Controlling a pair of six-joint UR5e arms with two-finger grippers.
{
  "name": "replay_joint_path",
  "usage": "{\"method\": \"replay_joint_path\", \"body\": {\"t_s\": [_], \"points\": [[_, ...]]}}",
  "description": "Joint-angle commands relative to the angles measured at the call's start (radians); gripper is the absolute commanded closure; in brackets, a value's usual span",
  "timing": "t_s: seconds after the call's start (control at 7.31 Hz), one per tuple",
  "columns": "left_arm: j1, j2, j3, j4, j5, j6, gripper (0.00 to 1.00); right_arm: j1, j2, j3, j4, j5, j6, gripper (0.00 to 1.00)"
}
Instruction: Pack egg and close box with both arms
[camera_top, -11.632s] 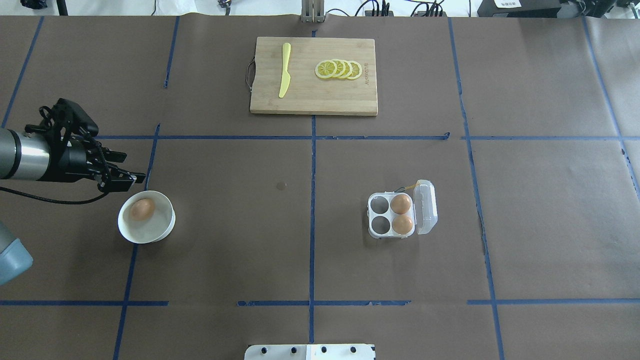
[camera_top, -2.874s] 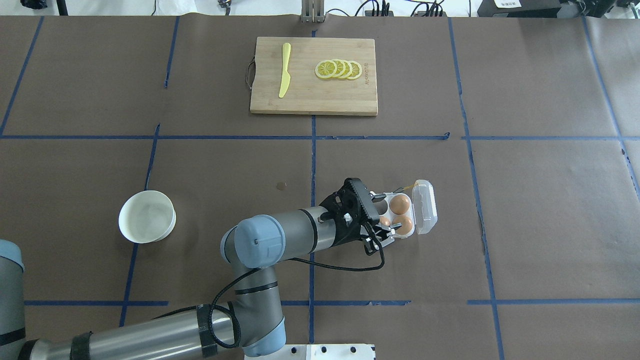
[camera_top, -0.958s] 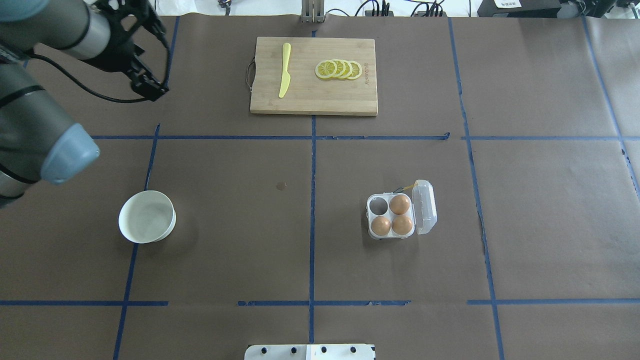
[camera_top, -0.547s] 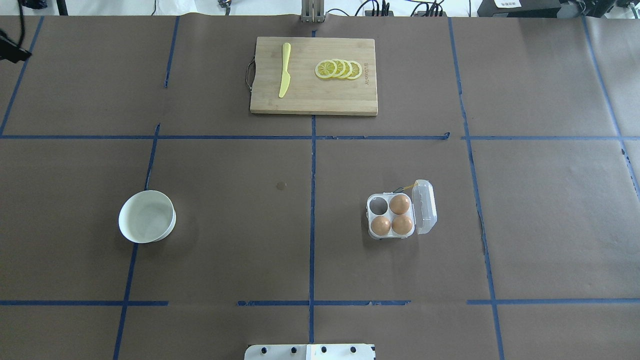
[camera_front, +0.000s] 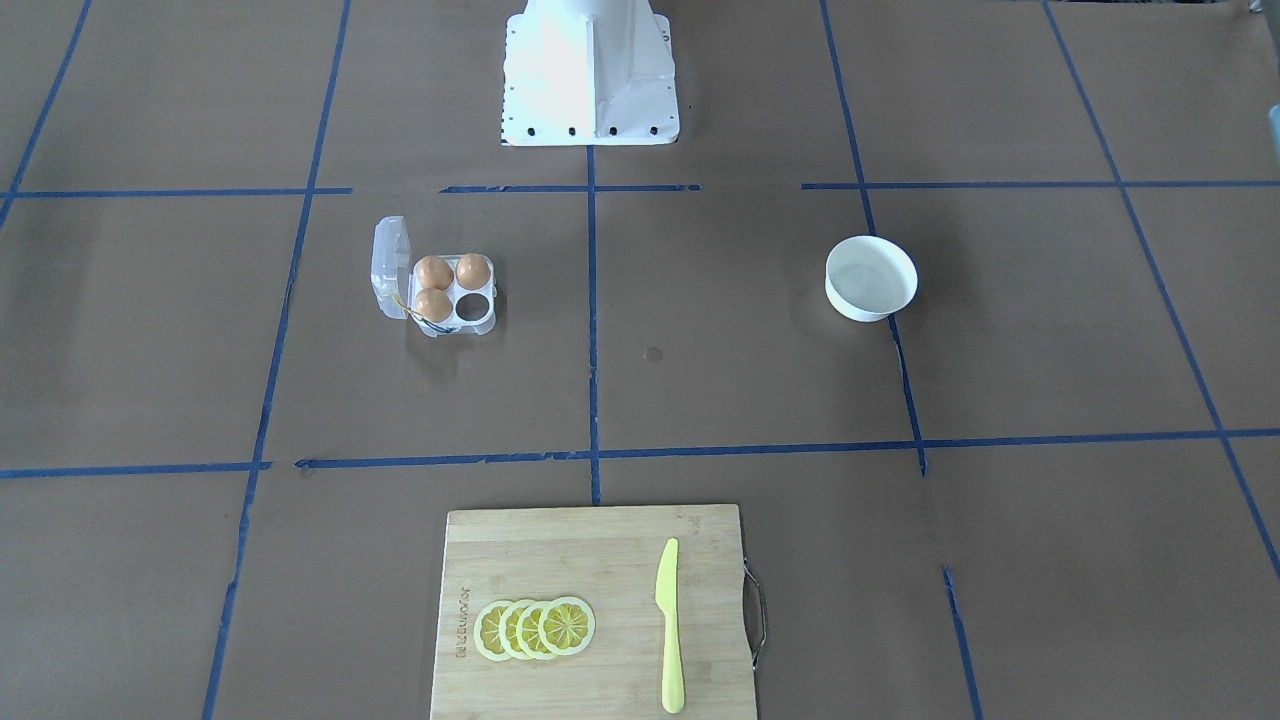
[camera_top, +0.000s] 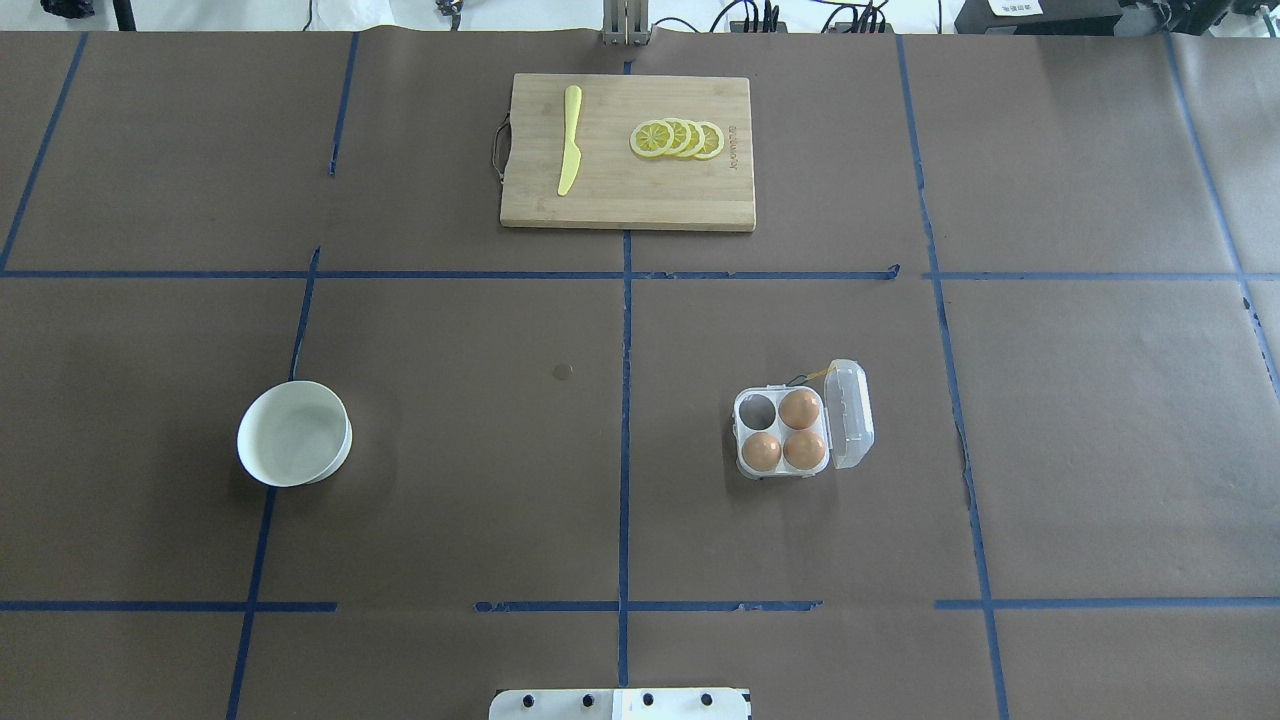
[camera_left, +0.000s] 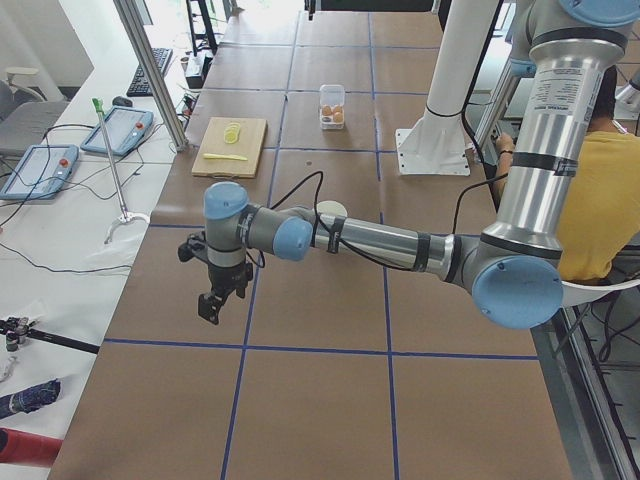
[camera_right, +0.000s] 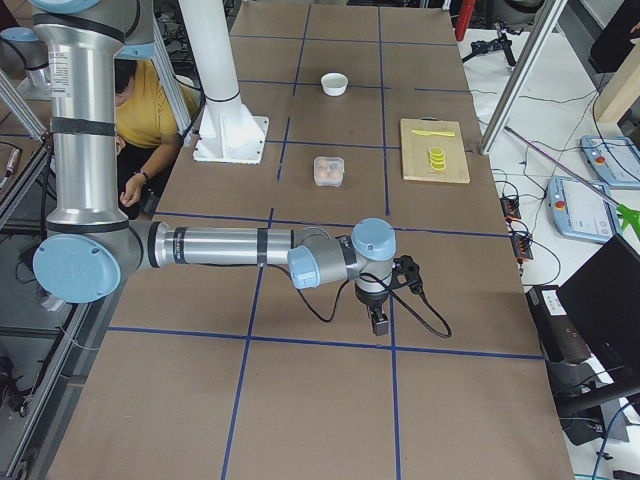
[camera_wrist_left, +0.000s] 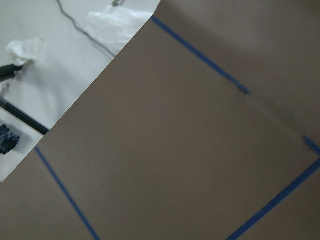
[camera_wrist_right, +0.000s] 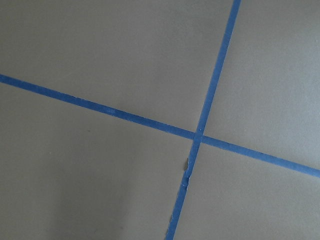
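- Gone from the overhead view is the black gripper tip that showed at its 10 o'clock edge half a second ago. The egg (camera_top: 762, 452), in the bowl (camera_top: 345, 445) at the start, now sits in the box (camera_top: 782, 430).
- Overhead: the box lies at 4 o'clock from the table's middle, with its lid (camera_top: 851, 415) open on its 3 o'clock side. Three cells hold eggs and the 10 o'clock cell is empty. The bowl stands at 8 o'clock and the cutting board (camera_top: 610, 205) at 12 o'clock.
- Front-facing: the board is at 6 o'clock with a knife (camera_front: 668, 625) and lemon slices (camera_front: 535, 628) on it, and the box is at 10 o'clock.
- Left side view: the left arm (camera_left: 370, 240) reaches over the near table end, well apart from the box. The left gripper (camera_left: 215, 305) points down over bare paper. Its fingers are parted.
- Right side view: the right arm (camera_right: 220, 245) does likewise, and the right gripper (camera_right: 380, 322) hangs near a tape line. I cannot tell its state.
- Wrist cameras: brown paper and blue tape (camera_wrist_right: 200, 135), and in the left one also the white surface beyond the table edge.
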Motion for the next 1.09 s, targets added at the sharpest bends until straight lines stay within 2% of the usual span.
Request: {"method": "replay_joint_path", "body": {"t_s": [0.0,0.14,0.41,0.68,0.96], "points": [[-0.073,0.149,0.011,0.015,-0.243,0.005,0.0,0.0,0.002,-0.002,-0.001,-0.005,0.002,0.0],[-0.087,0.162,-0.006,0.023,-0.283,-0.004,0.0,0.0,0.005,-0.001,0.001,-0.005,0.012,0.0],[-0.094,0.143,-0.023,0.085,-0.282,-0.007,0.0,0.0,0.008,-0.001,0.001,-0.005,0.017,0.0],[-0.096,0.141,-0.047,0.087,-0.281,-0.007,0.0,0.0,0.008,-0.001,0.001,-0.003,0.017,0.0],[-0.137,0.138,-0.07,0.086,-0.194,-0.003,0.0,0.0,0.007,-0.002,-0.001,-0.003,0.019,0.0]]}}
